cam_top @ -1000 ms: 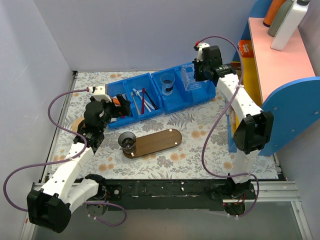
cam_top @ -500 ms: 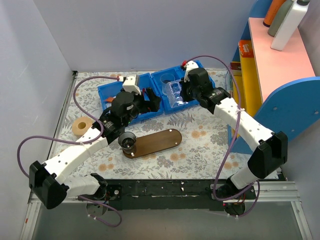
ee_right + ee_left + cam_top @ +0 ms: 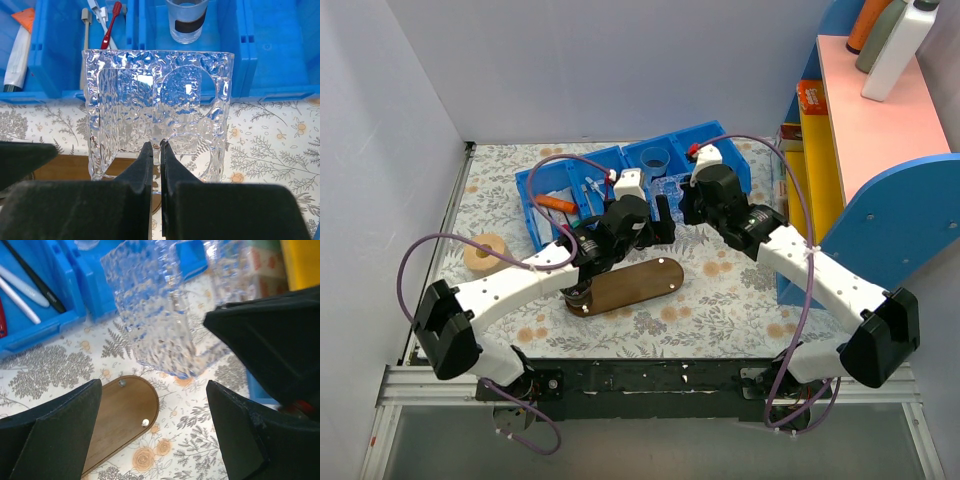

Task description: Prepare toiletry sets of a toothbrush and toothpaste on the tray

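Right jaws pinch one wall of a clear holder (image 3: 155,100) over the bench, near the tray's (image 3: 125,420) right end. Left jaws gape wide just beside it, empty. The toothbrush (image 3: 19,301) and toothpaste (image 3: 17,55) lie in blue bins (image 3: 732,165) behind, with a red brush (image 3: 111,22) and banded cup (image 3: 186,20). The left arm partly hides the tray's left end from above.

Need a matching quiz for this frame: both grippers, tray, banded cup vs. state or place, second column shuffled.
1. left gripper
2. right gripper
3. tray
4. banded cup

a. standing in a blue bin
b. pinching the wall of the clear holder
c. jaws wide apart
d. lying flat on the floral mat

Pairs: 1-c, 2-b, 3-d, 4-a
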`<action>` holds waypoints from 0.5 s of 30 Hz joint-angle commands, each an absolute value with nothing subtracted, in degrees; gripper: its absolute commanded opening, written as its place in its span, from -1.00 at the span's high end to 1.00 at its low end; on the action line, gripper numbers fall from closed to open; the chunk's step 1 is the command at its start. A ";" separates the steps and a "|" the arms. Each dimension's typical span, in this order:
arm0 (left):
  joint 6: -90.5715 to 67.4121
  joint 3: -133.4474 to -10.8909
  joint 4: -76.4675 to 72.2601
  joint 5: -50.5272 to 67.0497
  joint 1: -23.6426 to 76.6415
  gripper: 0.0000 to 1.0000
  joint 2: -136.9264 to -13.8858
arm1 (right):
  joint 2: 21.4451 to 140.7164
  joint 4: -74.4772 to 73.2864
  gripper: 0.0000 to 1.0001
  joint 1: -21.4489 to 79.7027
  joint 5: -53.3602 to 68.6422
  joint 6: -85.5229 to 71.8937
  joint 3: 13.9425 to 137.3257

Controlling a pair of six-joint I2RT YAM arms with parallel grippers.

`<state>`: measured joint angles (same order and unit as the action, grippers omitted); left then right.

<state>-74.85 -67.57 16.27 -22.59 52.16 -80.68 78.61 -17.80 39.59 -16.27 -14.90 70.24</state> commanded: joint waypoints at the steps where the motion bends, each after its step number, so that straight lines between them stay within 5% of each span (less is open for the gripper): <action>1: -78.21 -70.13 18.81 -26.27 52.91 -0.70 -82.09 | 74.10 -12.31 0.97 40.95 -19.42 -16.52 67.68; 15: -79.11 -67.34 10.48 -18.64 53.35 -0.69 -79.46 | 69.52 -13.45 0.97 42.10 -22.32 -16.35 63.55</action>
<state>-78.94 -69.89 17.06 -21.37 53.36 -85.12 71.61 -15.33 41.34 -20.95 -16.32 63.83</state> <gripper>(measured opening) 0.847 0.057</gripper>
